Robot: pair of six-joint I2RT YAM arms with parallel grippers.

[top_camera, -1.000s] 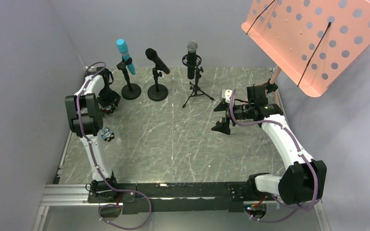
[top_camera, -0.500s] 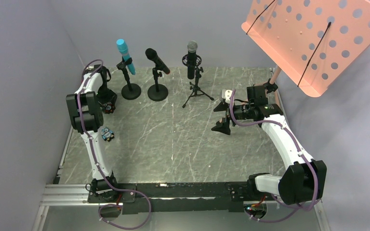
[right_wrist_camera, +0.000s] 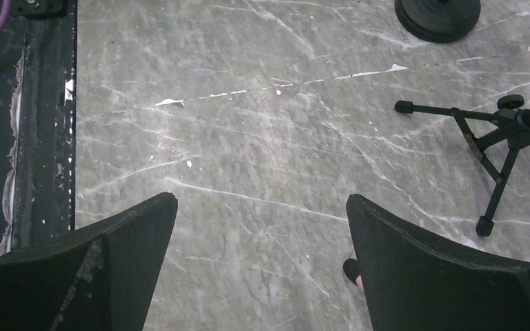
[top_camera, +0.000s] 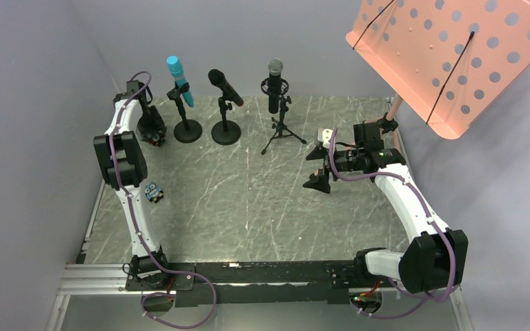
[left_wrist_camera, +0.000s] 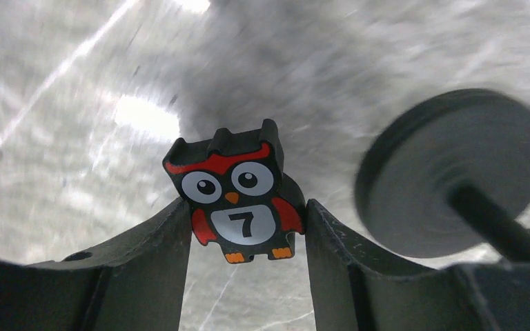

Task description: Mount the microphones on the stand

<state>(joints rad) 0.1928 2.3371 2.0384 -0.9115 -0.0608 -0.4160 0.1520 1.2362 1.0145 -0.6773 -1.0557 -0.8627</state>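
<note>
Pinching a red owl block (left_wrist_camera: pixel 238 183) numbered 7, the left gripper (left_wrist_camera: pixel 247 207) has both fingers pressed against the toy's sides. The owl is tipped back, facing the wrist camera. Just off the finger on the right of that view lies the round base (left_wrist_camera: pixel 455 165) of a stand, near the finger but apart from it; the table behind is blurred.

Seen from above, this base belongs to the stand carrying the turquoise microphone (top_camera: pixel 179 79), which sits tilted in its clip, above and just beyond the left gripper. One stand farther from that gripper, the black microphone (top_camera: pixel 225 87) leans in the clip of a second round-base stand (top_camera: pixel 226 131); its red end cap can be made out. Farther again, roughly between the two grippers, the mesh-headed microphone (top_camera: pixel 275 83) stands upright in a tripod stand (top_camera: pixel 281 134). All three microphones sit in stands.

The right gripper (right_wrist_camera: pixel 262 200) is spread wide and holds nothing, with only the marbled table (top_camera: pixel 248 207) showing between its fingers. The tripod's legs show ahead of it, off the finger on the right of its wrist view and well apart from it.

A blue owl block (top_camera: pixel 154 193) lies on the table well behind the left gripper, beside that arm. A salmon perforated music desk (top_camera: pixel 448 55) hangs above and behind the right gripper.
</note>
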